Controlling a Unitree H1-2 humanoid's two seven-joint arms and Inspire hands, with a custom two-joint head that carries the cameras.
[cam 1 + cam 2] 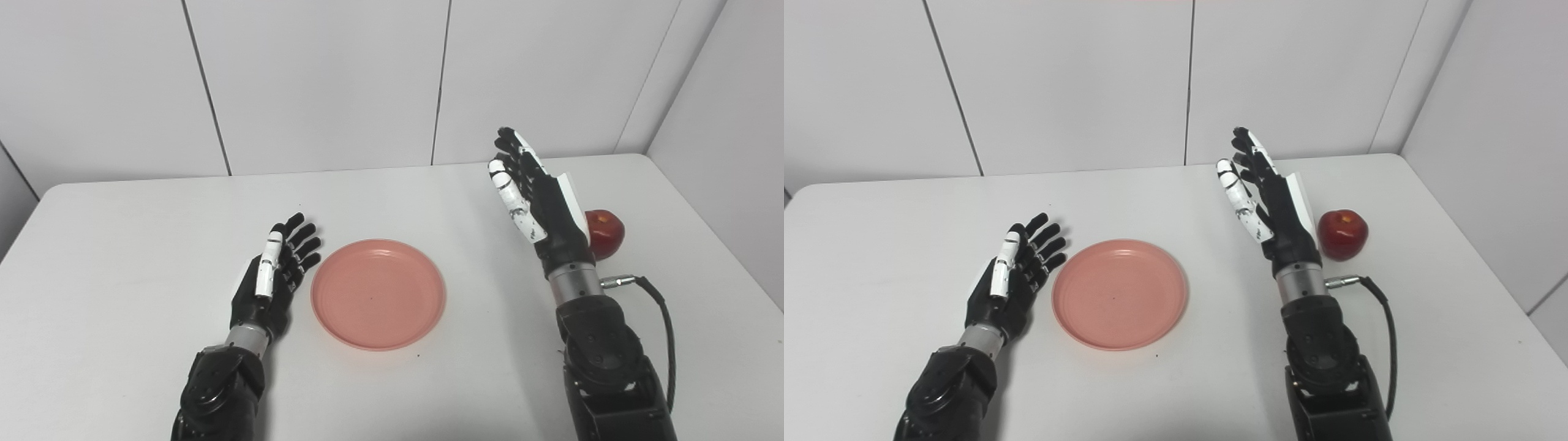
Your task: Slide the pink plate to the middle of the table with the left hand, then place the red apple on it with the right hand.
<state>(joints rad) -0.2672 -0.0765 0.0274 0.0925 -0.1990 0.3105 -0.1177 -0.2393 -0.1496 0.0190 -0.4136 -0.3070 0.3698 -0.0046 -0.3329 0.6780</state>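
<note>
The pink plate (378,293) lies flat near the middle of the white table (122,257), with nothing on it. My left hand (275,269) rests low just left of the plate's rim, fingers spread, holding nothing. The red apple (1342,234) stands upright at the right side of the table. My right hand (1268,196) is raised above the table just left of the apple, palm facing left, fingers apart, not touching the fruit. In the left eye view the apple (605,233) is partly hidden behind that hand.
White wall panels (318,79) rise right behind the table's far edge, and a side wall (729,122) closes the right. A black cable (664,318) loops from my right wrist.
</note>
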